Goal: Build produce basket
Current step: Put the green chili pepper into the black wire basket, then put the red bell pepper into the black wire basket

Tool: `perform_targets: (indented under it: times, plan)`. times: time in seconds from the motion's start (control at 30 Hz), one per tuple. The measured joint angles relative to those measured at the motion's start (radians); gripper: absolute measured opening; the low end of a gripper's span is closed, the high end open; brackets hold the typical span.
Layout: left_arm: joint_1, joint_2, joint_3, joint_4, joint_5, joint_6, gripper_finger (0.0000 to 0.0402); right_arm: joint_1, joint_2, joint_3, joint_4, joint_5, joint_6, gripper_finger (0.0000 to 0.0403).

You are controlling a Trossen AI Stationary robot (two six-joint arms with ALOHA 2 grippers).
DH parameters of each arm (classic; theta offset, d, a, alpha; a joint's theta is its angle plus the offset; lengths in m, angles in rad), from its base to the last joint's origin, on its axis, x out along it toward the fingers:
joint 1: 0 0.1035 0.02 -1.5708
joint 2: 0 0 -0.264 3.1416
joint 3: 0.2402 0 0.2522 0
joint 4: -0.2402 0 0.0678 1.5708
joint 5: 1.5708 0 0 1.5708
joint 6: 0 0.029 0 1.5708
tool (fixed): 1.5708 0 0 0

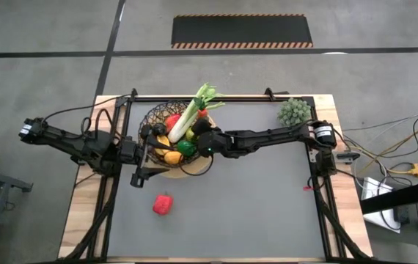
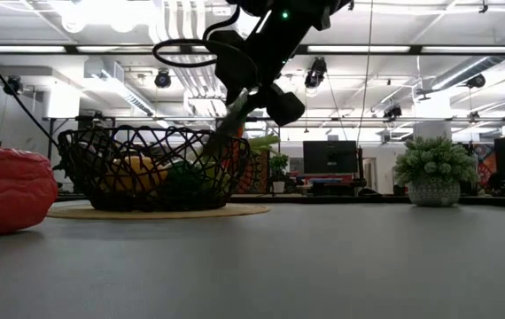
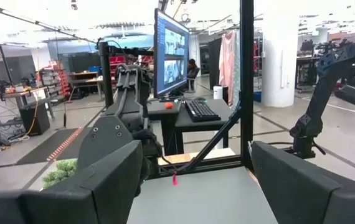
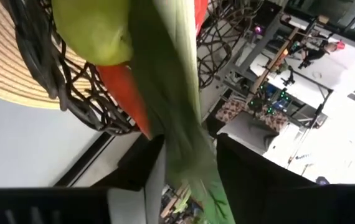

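The dark wire basket stands on its tan base disc at the table's far left centre, and it also shows in the low view. It holds a lemon, a green fruit and red pieces. The long white-green leek slants across the basket, with its leafy top past the far rim. My right gripper is over the basket's right side, shut on a long dark green vegetable. My left gripper is open and empty just near-left of the basket. A red pepper lies on the mat. My right gripper pinches the dark green vegetable between its two fingers. It comes from the table's right side, slanting down. The dark green vegetable is tilted in the hold, with its lower end down inside the basket among the other produce.
A spiky grey-green plant in a pot stands at the far right corner. The grey mat is bare on the near and right side. A black frame rail runs along the far edge.
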Motion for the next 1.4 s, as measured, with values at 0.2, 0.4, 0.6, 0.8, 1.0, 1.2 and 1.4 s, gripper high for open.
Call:
perform_targets:
  times: [0.2, 0.4, 0.6, 0.8, 1.0, 1.2, 1.4]
  plan:
    - [0.0, 0.001, 0.0, 0.0, 0.0, 0.0, 0.0283, 0.0, 0.0, 0.0, 0.0, 0.016, 0.01, 0.0152]
    - [0.0, 0.005, 0.0, 0.0, 0.0, -0.002, 0.0283, 0.007, -0.007, 0.0, -0.001, 0.082, 0.04, 0.0159]
    - [0.0, 0.04, 0.0, -0.003, 0.001, -0.003, 0.0283, 0.064, -0.023, 0.0, 0.0, 0.273, 0.155, 0.0155]
    - [0.0, 0.091, -0.001, -0.018, 0.002, -0.055, 0.0283, 0.15, -0.086, 0.0, -0.122, 0.297, 0.675, 0.0145]
    - [-0.002, 0.155, -0.002, -0.026, 0.008, -0.141, 0.0283, 0.227, -0.179, -0.026, -0.298, -0.151, 1.207, 0.0144]
    - [-0.007, 0.222, 0.0, -0.024, 0.01, -0.238, 0.0283, 0.34, -0.218, -0.196, -0.059, -0.312, 1.274, 0.0144]
    - [-0.041, 0.294, 0.024, 0.043, 0.01, -0.291, 0.0283, 0.402, -0.236, -0.422, 0.297, -0.359, 1.189, 0.0144]
